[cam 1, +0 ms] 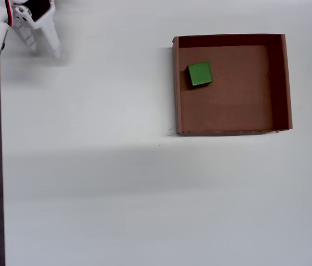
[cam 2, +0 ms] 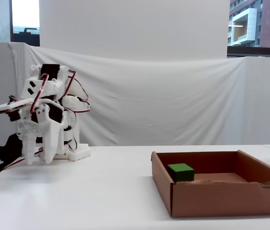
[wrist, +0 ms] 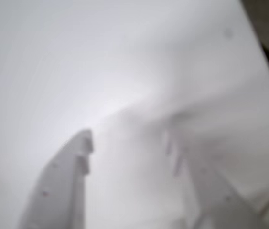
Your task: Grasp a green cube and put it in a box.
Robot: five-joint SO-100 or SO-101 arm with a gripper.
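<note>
No brand, label or legible writing is seen on any object. The green cube [cam 1: 199, 74] is found inside the box [cam 1: 277, 83], resting on the floor near the wall at 9 o'clock in the overhead view, toward the 10 o'clock corner, with a narrow strip of floor showing between it and that wall. In the fixed view the green cube [cam 2: 181, 172] is seen just behind the near-left corner of the box [cam 2: 221, 197]. The gripper [cam 1: 40, 43] is held at the bench's [cam 1: 117, 194] 10 o'clock corner, well apart from the cube, which lies toward 3 o'clock from it. In the blurred wrist view the gripper [wrist: 129, 148] is shown with its jaws spread apart and nothing between them.
</note>
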